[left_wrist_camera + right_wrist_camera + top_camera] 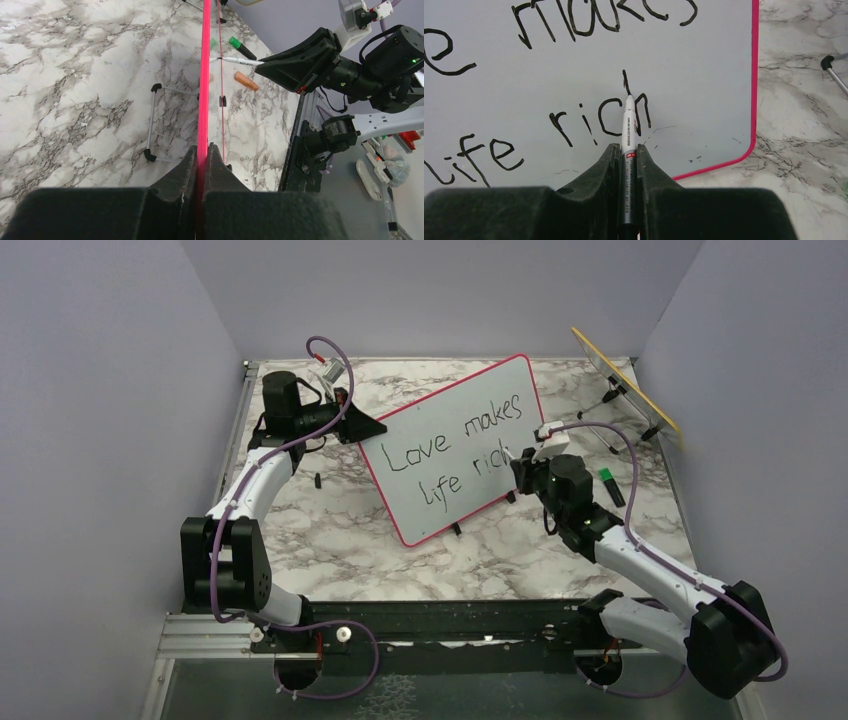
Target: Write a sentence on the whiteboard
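Observation:
The whiteboard [470, 470] with a thin pink-red frame stands tilted at the middle of the marble table. The sentence [455, 435] reads "Love makes" over "life rich" in black. My left gripper [366, 427] is shut on the board's left edge; in the left wrist view the pink frame [204, 75] runs up from between the pinching jaws of the left gripper [203, 150]. My right gripper [520, 468] is shut on a white marker [629, 127], gripped in the right gripper [628, 150], whose tip meets the board at the "h" of "rich" [599, 117].
A yellow-edged panel [625, 380] on a wire stand stands at the back right. A green-capped marker [609, 486] lies right of the board, and an orange piece [246, 81] lies near it. A small wire stand [152, 120] lies behind the board.

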Tool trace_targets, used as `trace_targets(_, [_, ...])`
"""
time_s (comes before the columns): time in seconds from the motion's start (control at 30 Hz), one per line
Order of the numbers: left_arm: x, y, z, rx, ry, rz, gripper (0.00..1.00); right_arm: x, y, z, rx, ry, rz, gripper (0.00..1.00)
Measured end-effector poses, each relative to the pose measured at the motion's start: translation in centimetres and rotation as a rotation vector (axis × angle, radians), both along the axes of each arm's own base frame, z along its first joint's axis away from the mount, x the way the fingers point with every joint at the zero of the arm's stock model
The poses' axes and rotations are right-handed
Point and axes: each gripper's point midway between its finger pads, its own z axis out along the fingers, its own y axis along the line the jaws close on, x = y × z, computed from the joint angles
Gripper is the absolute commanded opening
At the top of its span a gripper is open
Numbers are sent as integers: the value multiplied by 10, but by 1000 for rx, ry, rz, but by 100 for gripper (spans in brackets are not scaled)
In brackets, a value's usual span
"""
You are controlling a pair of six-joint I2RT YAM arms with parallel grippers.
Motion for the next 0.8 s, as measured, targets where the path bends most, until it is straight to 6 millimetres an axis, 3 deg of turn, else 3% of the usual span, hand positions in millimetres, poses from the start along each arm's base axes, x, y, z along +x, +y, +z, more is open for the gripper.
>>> trace_targets(0.8, [0, 0, 0, 0, 0, 0, 0, -9, -3, -10, -13, 50, 5, 1])
